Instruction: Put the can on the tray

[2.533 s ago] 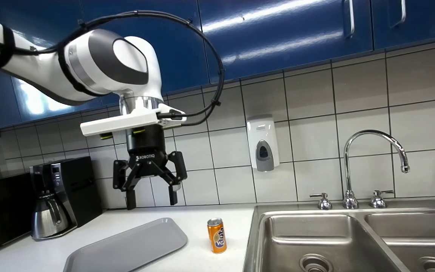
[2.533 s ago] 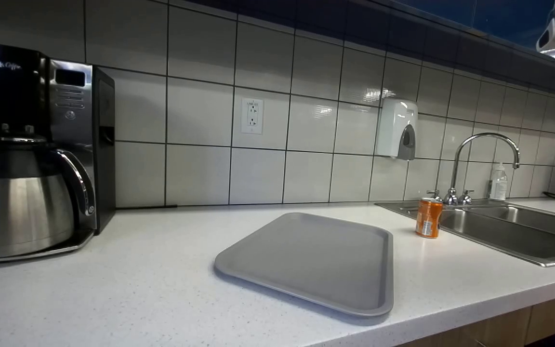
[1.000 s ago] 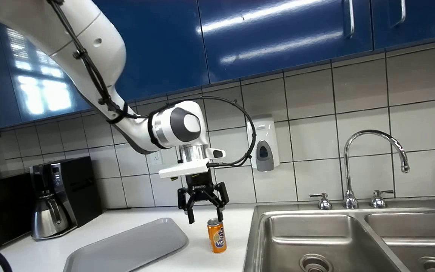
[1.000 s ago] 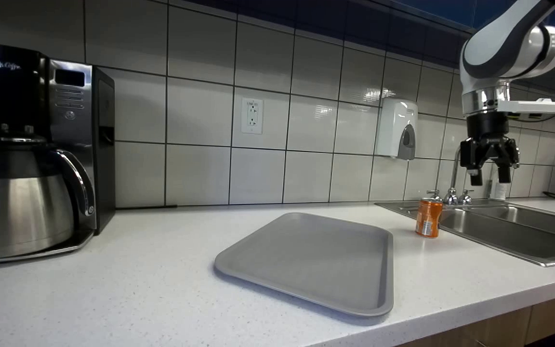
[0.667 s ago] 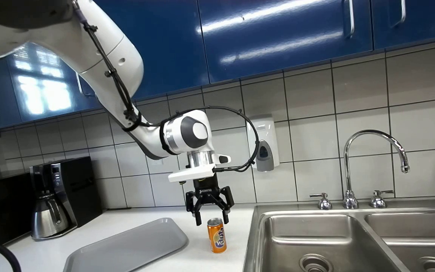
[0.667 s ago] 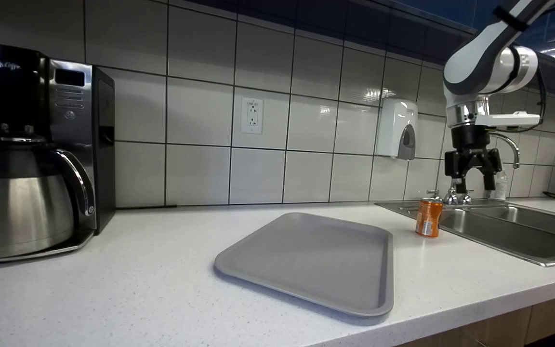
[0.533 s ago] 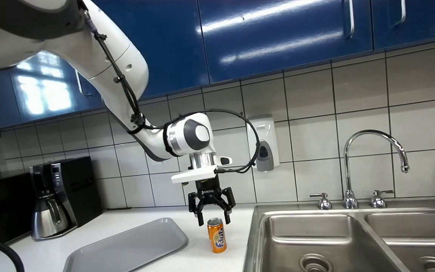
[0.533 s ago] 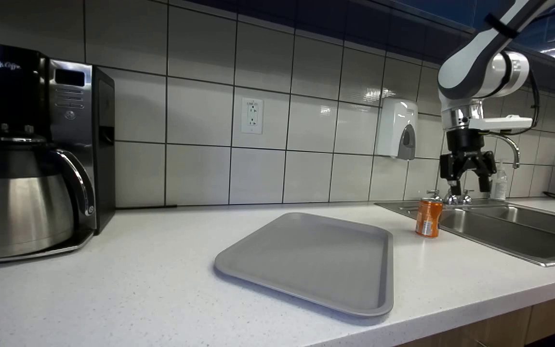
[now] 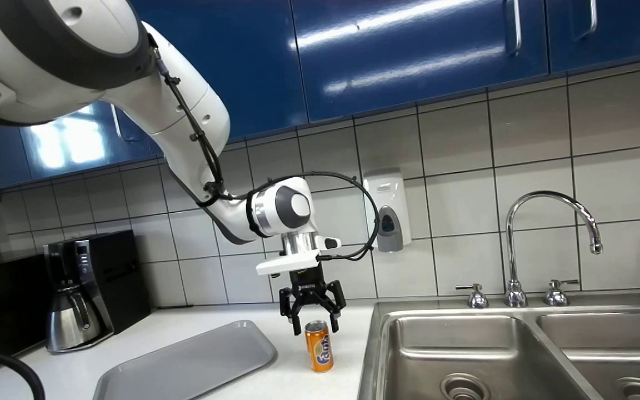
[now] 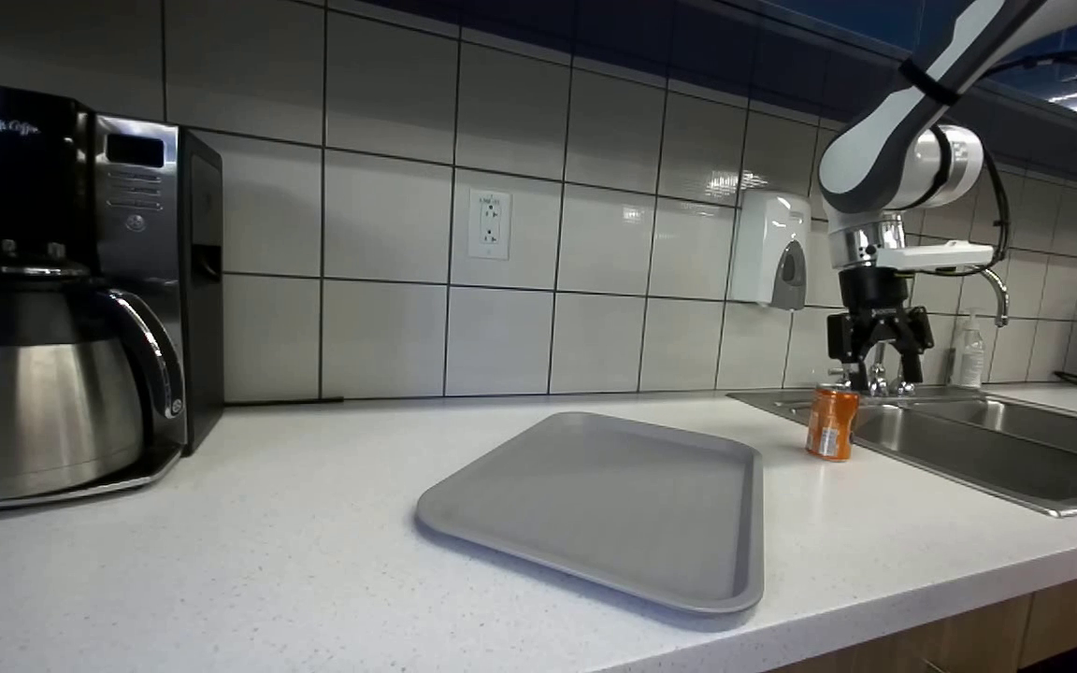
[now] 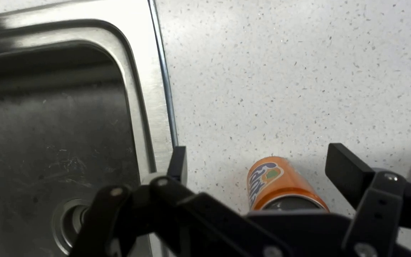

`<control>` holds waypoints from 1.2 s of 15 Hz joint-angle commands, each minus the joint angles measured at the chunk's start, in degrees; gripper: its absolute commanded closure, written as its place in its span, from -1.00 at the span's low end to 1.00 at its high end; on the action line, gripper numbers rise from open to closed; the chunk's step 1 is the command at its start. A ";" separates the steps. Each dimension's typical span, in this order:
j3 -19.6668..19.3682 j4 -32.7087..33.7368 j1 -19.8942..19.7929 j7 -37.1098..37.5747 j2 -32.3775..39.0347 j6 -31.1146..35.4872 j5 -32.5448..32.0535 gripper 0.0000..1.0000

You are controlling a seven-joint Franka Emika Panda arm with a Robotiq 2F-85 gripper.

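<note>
The orange can [image 9: 320, 351] stands upright on the white counter, between the tray and the sink; it also shows in an exterior view [image 10: 831, 425]. The light-grey tray [image 9: 198, 361] lies flat with nothing on it, seen whole in an exterior view [image 10: 609, 509]. My gripper [image 9: 315, 326] is open and empty, pointing down just above the can's top. In an exterior view the gripper [image 10: 884, 374] is a little up and right of the can. In the wrist view the can [image 11: 280, 180] shows between the spread fingers [image 11: 259, 164], touching neither; the gripper body hides part of its top.
The steel sink [image 9: 378, 355] with its tall faucet [image 9: 511, 244] is right beside the can; its rim [image 11: 159, 117] runs near one finger in the wrist view. A soap dispenser [image 9: 388, 211] hangs on the tiled wall. A coffee maker [image 10: 141, 308] stands beyond the tray.
The arm has moved from farther away toward the can and come down; over the last half second it moved slightly lower and closer. The gripper stays open. Can and tray have not moved.
</note>
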 commanded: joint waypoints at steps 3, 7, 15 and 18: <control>0.88 5.57 -0.78 2.32 3.77 -3.52 0.39 -1.00; 1.24 7.04 -0.70 2.15 4.88 -5.29 0.73 -1.00; 1.88 11.11 -0.66 2.80 8.44 -8.79 1.95 -1.00; 2.06 13.30 -0.56 3.14 10.02 -9.16 2.13 -1.00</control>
